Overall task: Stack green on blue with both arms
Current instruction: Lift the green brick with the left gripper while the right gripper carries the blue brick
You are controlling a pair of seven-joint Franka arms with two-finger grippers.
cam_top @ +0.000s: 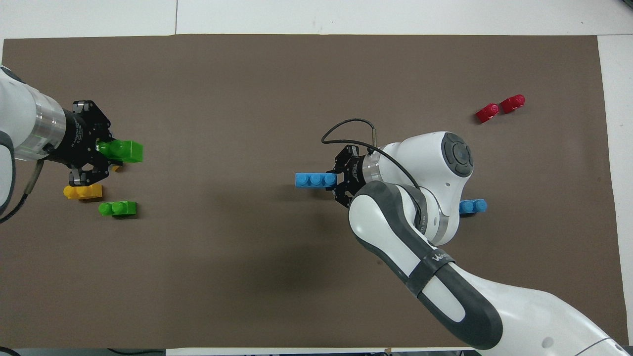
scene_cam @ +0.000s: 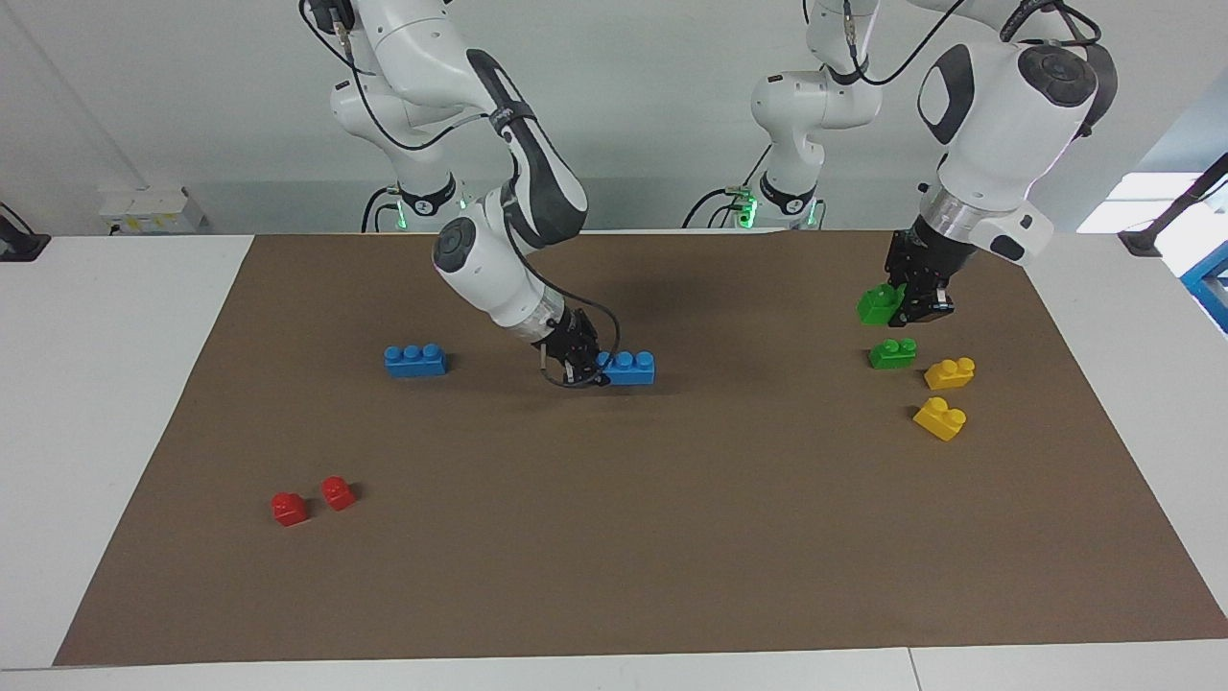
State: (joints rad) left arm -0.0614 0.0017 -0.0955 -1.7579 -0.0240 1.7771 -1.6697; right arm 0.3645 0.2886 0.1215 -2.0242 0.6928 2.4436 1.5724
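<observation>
Brown mat [scene_cam: 614, 537]: left pincer [scene_cam: 897, 305] grips green brick [scene_cam: 878, 304], right pincer [scene_cam: 587, 369] blue brick [scene_cam: 628, 367].

Left gripper [scene_cam: 907, 296] raised near the left arm's table end, fingers clamped; right gripper [scene_cam: 587, 369] low mid-table, fingers closed.

The right arm [cam_top: 420, 232] hides part of one blue brick [cam_top: 473, 205] (overhead view only).
</observation>
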